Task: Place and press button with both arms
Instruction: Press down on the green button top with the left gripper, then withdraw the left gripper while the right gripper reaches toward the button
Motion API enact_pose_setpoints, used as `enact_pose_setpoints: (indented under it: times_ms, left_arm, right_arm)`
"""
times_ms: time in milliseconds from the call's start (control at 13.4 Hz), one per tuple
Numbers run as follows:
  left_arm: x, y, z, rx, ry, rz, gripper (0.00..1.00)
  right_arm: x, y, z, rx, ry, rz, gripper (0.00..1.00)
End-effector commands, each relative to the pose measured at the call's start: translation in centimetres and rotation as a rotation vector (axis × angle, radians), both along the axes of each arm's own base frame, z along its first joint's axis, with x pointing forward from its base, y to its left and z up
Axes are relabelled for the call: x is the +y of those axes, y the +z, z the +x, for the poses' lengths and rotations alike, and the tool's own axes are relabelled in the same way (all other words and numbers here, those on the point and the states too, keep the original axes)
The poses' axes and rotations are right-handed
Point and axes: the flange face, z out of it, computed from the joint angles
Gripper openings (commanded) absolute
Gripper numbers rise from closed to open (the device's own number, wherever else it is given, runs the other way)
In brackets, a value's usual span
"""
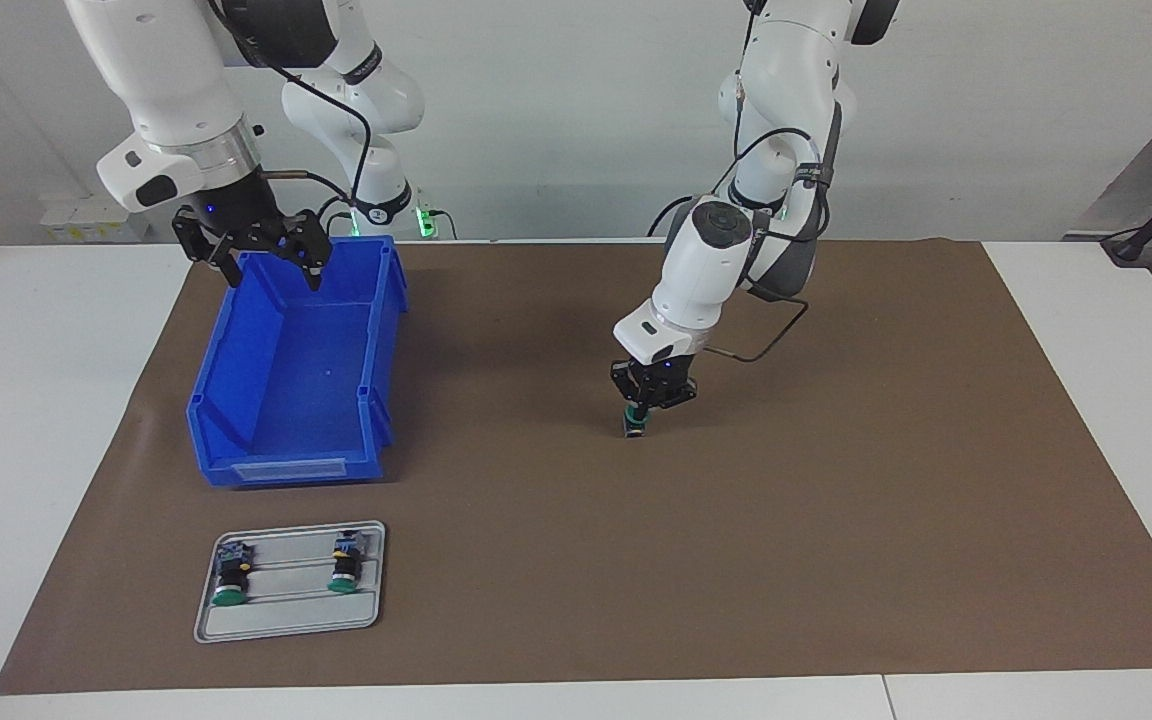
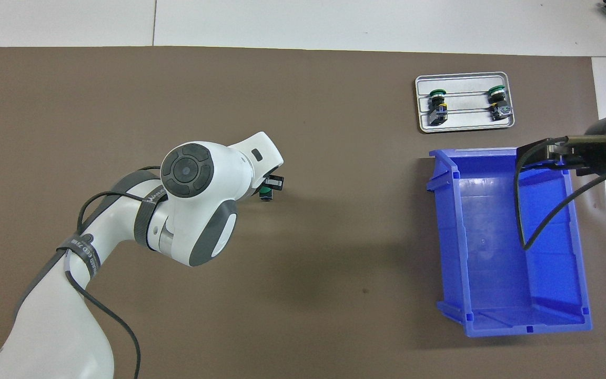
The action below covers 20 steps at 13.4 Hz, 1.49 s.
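Note:
My left gripper [image 1: 644, 408] is low over the middle of the brown mat [image 1: 836, 500] and is shut on a button [image 1: 634, 424], green cap up, at or just above the mat. In the overhead view the arm hides most of this gripper [image 2: 270, 185], and only the button's [image 2: 266, 194] green and black end shows. My right gripper [image 1: 270, 268] is open and empty, up over the far end of the blue bin [image 1: 291, 468]. It also shows partly in the overhead view [image 2: 551, 153].
A grey tray [image 1: 288, 622] lies farther from the robots than the bin and holds two more buttons [image 1: 231, 577] [image 1: 344, 566]. The tray [image 2: 465, 124] and the bin [image 2: 513, 322], which holds nothing, sit toward the right arm's end of the table.

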Motion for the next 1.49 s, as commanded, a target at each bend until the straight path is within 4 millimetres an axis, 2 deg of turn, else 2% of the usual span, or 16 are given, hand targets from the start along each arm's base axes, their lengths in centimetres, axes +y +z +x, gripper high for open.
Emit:
enact_pose_setpoints:
  times_ms: [0, 298, 446, 521, 670, 744, 893, 967, 1042, 1191, 1265, 1339, 1414]
  left_arm:
    - [0.3, -1.0, -0.1, 0.057, -0.019, 0.061, 0.00]
    - [0.4, 4.9, 0.3, 0.119, -0.033, 0.099, 0.00]
    - [0.7, 8.4, 1.3, 0.134, -0.028, 0.105, 0.00]
    - [1.9, 10.3, 2.2, 0.139, -0.010, 0.105, 0.00]
    - [5.2, 14.3, 3.8, 0.175, 0.012, 0.123, 0.00]
    - [6.9, 15.6, 4.2, 0.205, -0.006, 0.140, 0.00]
    - [10.9, 16.6, 4.7, 0.257, -0.065, 0.171, 0.00]
    - [13.4, 17.0, 5.0, 0.273, -0.071, 0.201, 0.00]
    - [15.6, 17.8, 4.8, 0.282, -0.066, 0.242, 0.00]
    - [18.2, 21.5, 3.5, 0.238, -0.042, 0.326, 0.00]
    - [19.6, 22.5, 3.1, 0.231, -0.037, 0.345, 0.04]
    - [21.1, 23.2, 2.8, 0.235, -0.035, 0.343, 0.21]
    - [22.3, 23.8, 2.5, 0.227, -0.033, 0.339, 0.53]
  right_arm:
    - [0.2, 0.1, -0.3, -0.008, 0.013, 0.020, 1.00]
    - [0.5, 0.2, -0.4, -0.008, 0.016, 0.017, 1.00]
    - [0.5, 0.2, -0.4, -0.010, 0.016, 0.016, 1.00]
    - [0.9, 0.0, -0.3, -0.010, 0.015, 0.016, 0.99]
    - [3.1, -0.4, -0.3, -0.028, -0.008, 0.022, 0.99]
    - [4.0, -0.9, -0.3, -0.031, -0.016, 0.022, 0.99]
    - [7.1, -1.8, -0.7, -0.039, -0.032, 0.029, 0.97]
    - [8.8, -2.4, -0.7, -0.035, -0.040, 0.030, 0.91]
    - [10.8, -3.1, -0.6, -0.027, -0.045, 0.030, 0.89]
    - [14.0, -4.1, -0.4, -0.043, -0.072, 0.042, 0.88]
    - [15.5, -4.9, -0.2, -0.046, -0.086, 0.052, 0.88]
    - [17.2, -6.0, 0.2, -0.052, -0.099, 0.060, 0.88]
    - [19.3, -7.4, 0.3, -0.052, -0.106, 0.068, 0.89]
